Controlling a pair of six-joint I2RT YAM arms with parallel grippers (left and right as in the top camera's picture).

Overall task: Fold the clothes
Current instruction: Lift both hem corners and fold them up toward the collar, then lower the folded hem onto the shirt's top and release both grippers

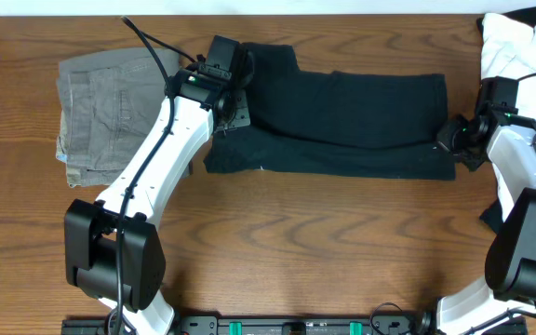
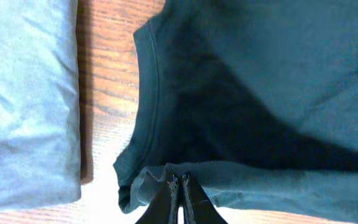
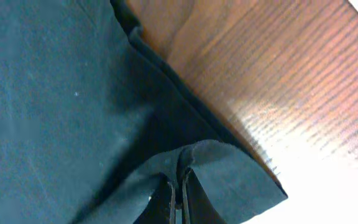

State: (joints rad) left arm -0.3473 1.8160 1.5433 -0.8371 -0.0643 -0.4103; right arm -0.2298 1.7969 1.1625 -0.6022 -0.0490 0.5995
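Two other garments flank your black T-shirt (image 1: 342,126), which is partly lifted off the table (image 1: 296,242). Grey-green trousers (image 1: 100,116) sit just left of it. Your left gripper (image 2: 179,185) is pinched on its left edge and your right gripper (image 3: 179,182) on its right corner. A white garment (image 1: 519,46) lies beyond, to its right.

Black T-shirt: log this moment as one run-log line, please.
stage: mid-fold | black T-shirt: partly folded, partly lifted off table | left gripper: shut on fabric near collar | right gripper: shut on opposite edge

Sharp, evenly lit overhead; glare washes the table (image 3: 328,180) close up
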